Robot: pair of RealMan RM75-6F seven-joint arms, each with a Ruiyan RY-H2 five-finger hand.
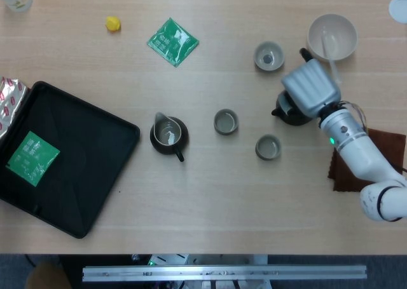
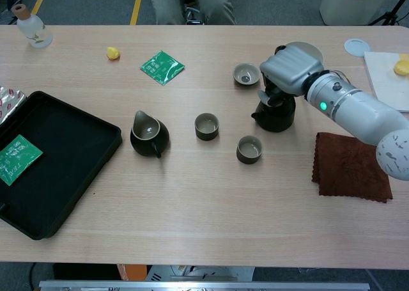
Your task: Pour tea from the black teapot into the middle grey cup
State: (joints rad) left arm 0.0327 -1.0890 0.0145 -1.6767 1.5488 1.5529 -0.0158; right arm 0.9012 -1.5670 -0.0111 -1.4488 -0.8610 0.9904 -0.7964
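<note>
1. Right hand [image 2: 289,70] is covering the black teapot [image 2: 275,115]; its fingers are wrapping the pot's top, hiding the handle.
2. Middle grey cup [image 2: 206,126] is sitting well left of the fingers.
3. Left hand is out of frame.
4. Pale wooden table [image 2: 192,195] is carrying everything; grey floor behind.

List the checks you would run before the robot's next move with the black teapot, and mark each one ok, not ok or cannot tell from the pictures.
1. Right hand on the black teapot: ok, it covers the pot from above.
2. Firm grip: cannot tell, the fingers are hidden behind the hand.
3. Teapot upright: ok in the chest view.
4. Spout over the middle grey cup: not ok, the pot stands well to the cup's right.
5. Middle grey cup upright, mouth open: ok.
6. Path to the cup: cannot tell; the near grey cup and far grey cup flank it.
</note>
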